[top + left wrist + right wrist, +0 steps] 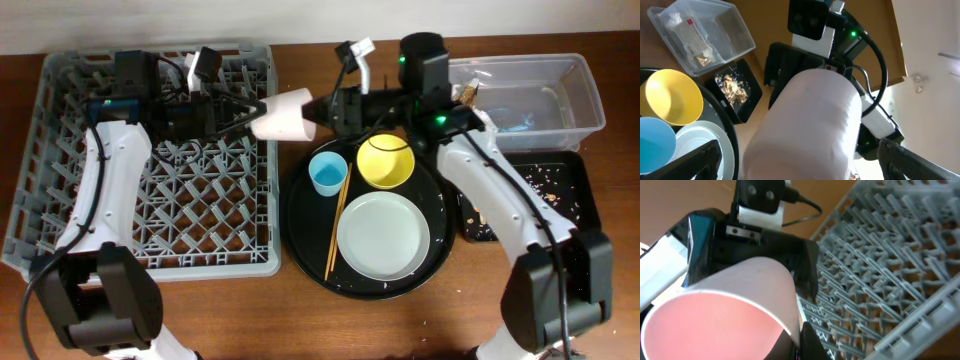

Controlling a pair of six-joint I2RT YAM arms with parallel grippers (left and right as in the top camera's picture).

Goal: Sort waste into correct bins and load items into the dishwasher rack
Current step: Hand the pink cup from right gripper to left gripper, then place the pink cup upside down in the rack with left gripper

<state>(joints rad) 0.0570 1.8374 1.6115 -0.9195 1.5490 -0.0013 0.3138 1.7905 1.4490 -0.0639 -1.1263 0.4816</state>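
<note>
The pink plastic cup [287,115] lies sideways in the air beside the big grey peg rack [200,205]. The right gripper [324,112] seems to pinch its rim, so the left gripper [252,116], fingers spread around its bottom, can take it.

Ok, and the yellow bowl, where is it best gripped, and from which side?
By its rim, from above, one finger inside and one outside: the bowl stands upright, mouth up. Probably the right rim, away from the blue cup.
</note>
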